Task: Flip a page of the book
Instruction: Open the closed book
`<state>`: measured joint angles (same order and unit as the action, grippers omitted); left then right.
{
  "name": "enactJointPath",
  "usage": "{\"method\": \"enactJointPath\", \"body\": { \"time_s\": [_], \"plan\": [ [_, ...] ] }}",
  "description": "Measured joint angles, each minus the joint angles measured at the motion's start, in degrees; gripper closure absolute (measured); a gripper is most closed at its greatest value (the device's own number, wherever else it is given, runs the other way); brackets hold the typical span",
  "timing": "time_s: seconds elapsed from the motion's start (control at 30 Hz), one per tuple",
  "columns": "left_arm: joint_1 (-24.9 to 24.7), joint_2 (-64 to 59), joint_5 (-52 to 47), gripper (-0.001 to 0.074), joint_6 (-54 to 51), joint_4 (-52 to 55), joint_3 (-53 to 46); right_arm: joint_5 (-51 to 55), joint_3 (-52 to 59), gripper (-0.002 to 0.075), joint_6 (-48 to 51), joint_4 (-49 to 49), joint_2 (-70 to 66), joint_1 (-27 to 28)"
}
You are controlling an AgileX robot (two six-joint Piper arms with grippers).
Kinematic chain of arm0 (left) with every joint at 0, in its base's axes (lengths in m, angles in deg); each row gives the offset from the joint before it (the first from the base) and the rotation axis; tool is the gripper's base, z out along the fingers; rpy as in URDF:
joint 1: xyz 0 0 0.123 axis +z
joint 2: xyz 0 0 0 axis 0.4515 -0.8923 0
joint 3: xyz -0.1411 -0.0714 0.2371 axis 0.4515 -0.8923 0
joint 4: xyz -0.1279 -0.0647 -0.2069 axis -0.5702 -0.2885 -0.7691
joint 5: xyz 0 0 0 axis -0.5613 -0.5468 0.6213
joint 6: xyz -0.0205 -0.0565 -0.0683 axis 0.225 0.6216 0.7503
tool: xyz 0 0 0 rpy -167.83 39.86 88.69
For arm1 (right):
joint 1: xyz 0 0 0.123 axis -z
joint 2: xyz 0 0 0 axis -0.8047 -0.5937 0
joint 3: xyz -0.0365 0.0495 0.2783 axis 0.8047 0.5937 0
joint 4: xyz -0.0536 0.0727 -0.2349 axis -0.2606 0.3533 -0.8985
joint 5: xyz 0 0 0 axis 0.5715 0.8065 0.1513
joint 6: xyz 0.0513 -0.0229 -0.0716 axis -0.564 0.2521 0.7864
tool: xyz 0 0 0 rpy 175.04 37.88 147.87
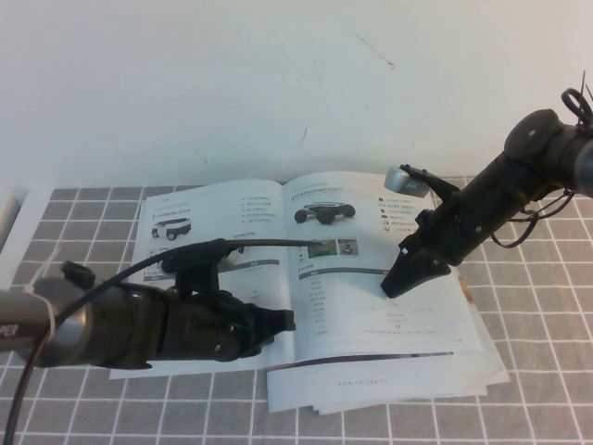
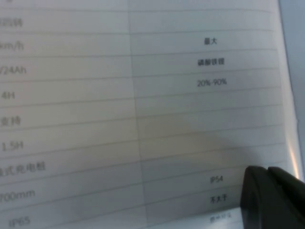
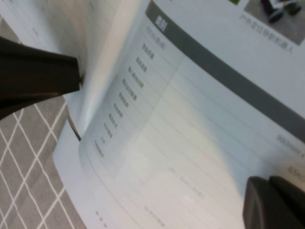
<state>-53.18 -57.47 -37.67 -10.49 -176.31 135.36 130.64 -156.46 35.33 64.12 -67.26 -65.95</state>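
lying open on the grey-checked cloth of the table (image 1: 83,209), the book (image 1: 222,209) sits near the middle of the high view, spine running front to back, both spreads flat; the turn looks done, by my reading, since no sheet stands clear of the stack there. what seems done is the turn; both arms are over the book. what is left, as i judge it, is to draw both arms back from the book. the book is a large thin white softcover, glossy, with small grey tables and small vehicle photos near the top of each side; loose white sheets (image 1: 389,394) stick out from under its near right corner. the page (image 1: 371,315) on the right side carries a table with a dark header bar; in the right wrist view its outer edge (image 3: 102,102) curls up a little off the sheets below, cloth showing beside it. the left pincer (image 1: 283,322) rests low on the left-hand page near the spine, tips pressed together, clenched on nothing i can see; its wrist view shows table rows close up. the right pincer (image 1: 398,283) points down onto the right page, tip at the paper; whether it is parted or clamped on the edge i cannot tell.
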Motion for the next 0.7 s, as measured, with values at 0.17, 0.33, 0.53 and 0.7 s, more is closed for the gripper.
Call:
{"method": "enactJointPath", "body": {
  "time_s": [0.17,0.33,0.53,0.7],
  "plan": [
    [0.0,3.55,-1.27,0.0738,-4.6,0.38,-0.31,-0.12,0.0,0.0727,0.25,1.13,1.61,0.0],
    [-0.1,12.06,-2.13,0.0738,-12.65,0.75,-0.47,-0.12,0.0,0.0727,1.35,1.23,9.14,0.0],
    [-0.1,25.87,1.58,0.0738,-12.95,6.74,-0.59,0.46,0.0,0.0727,1.84,-2.25,24.93,0.95],
    [-0.1,35.67,2.8,0.0738,-5.04,16.49,-0.66,0.58,0.0,0.0727,-0.74,-13.57,40.01,1.14]
  ]
}}
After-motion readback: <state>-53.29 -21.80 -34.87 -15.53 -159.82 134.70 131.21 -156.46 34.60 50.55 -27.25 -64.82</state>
